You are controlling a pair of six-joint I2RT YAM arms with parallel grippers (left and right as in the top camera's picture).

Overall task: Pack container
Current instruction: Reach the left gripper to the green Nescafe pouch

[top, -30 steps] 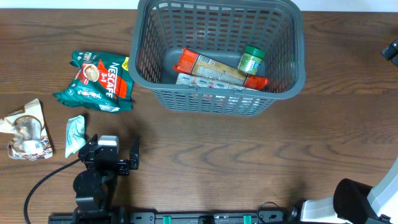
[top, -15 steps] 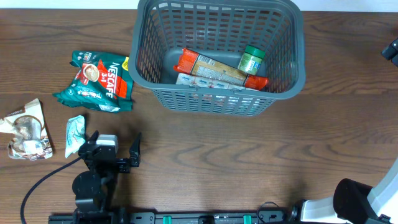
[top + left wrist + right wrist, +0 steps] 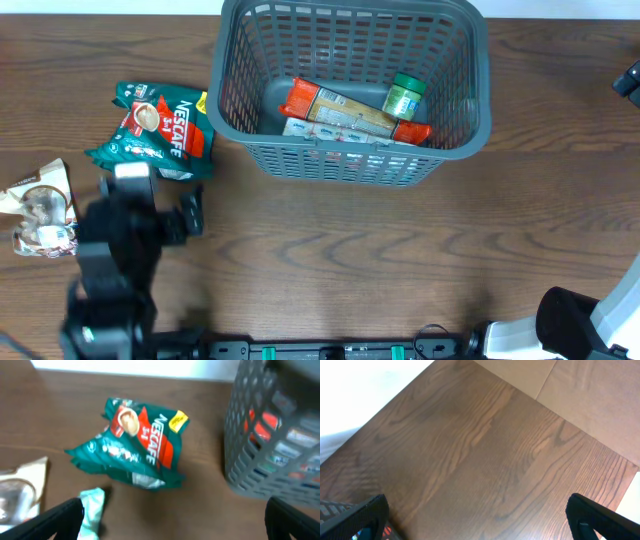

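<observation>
The dark grey lattice basket (image 3: 350,162) stands at the back centre and holds an orange-and-tan packet (image 3: 340,103), a green-lidded jar (image 3: 405,97) and a white packet (image 3: 330,130). Its wall also shows in the left wrist view (image 3: 260,445). A green and red Nescafe packet (image 3: 155,128) lies left of it, also in the left wrist view (image 3: 137,442). A small mint-green sachet (image 3: 92,510) lies by my left finger; my arm hides it from overhead. My left gripper (image 3: 148,205) (image 3: 172,522) is open and empty just in front of the Nescafe packet. My right gripper (image 3: 480,520) is open and empty over bare table.
A crumpled beige and white packet (image 3: 40,210) lies at the far left, also in the left wrist view (image 3: 20,490). The right arm's base (image 3: 590,320) sits at the front right corner. The right wrist view shows the table's edge (image 3: 555,410) and light floor beyond.
My left arm has moved away from the front edge toward the Nescafe packet and now covers the mint sachet in the overhead view. The right arm has not moved.
</observation>
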